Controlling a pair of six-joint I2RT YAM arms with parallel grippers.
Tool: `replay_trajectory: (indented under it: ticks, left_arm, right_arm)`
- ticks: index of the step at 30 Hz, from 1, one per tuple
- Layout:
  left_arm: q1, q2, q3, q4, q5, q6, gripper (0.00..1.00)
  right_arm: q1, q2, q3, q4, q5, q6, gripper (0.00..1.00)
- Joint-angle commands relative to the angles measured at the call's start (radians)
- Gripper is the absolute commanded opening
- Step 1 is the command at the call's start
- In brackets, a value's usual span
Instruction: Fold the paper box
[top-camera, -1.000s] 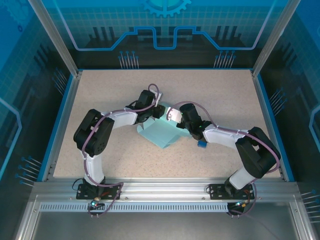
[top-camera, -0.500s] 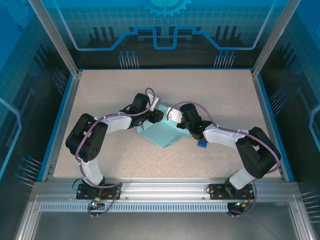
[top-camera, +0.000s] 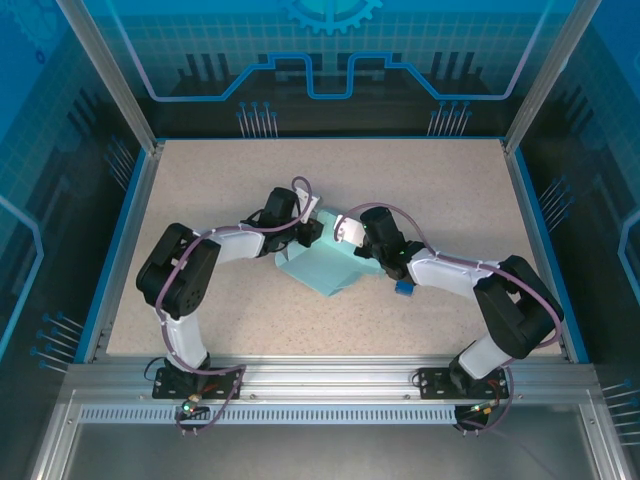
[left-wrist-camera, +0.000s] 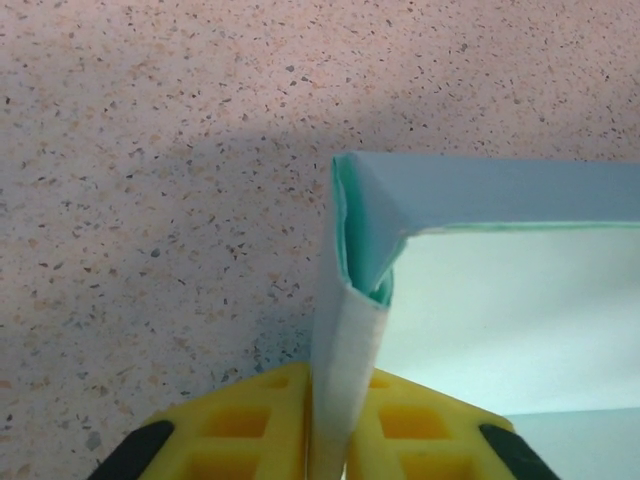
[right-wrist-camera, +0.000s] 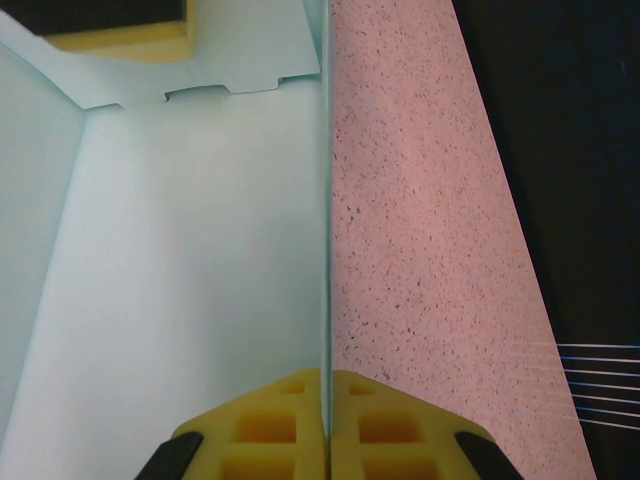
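**At mid-table: two walls pinched upright, corner not yet locked**

Near the middle of the table (top-camera: 200, 180), the box (top-camera: 325, 268) sits part-formed, with its base flat on the surface and its far walls raised. Both arms reach in to that far edge, and the left gripper (top-camera: 308, 232) and right gripper (top-camera: 345, 230) sit close together. A cube (top-camera: 403, 288) lies beside the right forearm, apart from the box.

The left wrist view shows the left gripper closed on an upright wall (left-wrist-camera: 345, 330) of doubled card, with a yellow pad (left-wrist-camera: 262, 420) on each side. Just beyond the tips this wall meets a second one at a corner, where a folded layer shows teal inside. The right wrist view shows the right gripper clamped on another wall, seen edge-on as a thin line. The pale floor lies to its left and a notched flap (right-wrist-camera: 200, 85) stands at the far end.

The step in hand looks like forming and holding the corner walls, so the task seems about midway. The next move likely calls for one gripper to hold its wall steady while the other lets go and presses the notched flap over to lock. The card is thin, so a hard squeeze or a skewed push could crease it or spring the corner open.
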Motion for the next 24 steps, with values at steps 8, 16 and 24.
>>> replay_trajectory:
  ticks: [8,16,24]
  left_arm:
    - [-0.002,-0.043,-0.019,0.023,-0.054,0.023,0.04]
    - [-0.024,-0.093,-0.053,0.032,-0.103,0.035,0.01]
    - [-0.038,-0.124,-0.129,0.145,-0.144,0.031,0.01]
  right_arm:
    - [-0.007,-0.043,0.049,-0.061,-0.034,0.048,0.14]
    - [-0.005,-0.094,0.105,-0.143,-0.106,0.176,0.41]
    - [-0.042,-0.245,0.131,-0.260,-0.299,0.407,0.45]
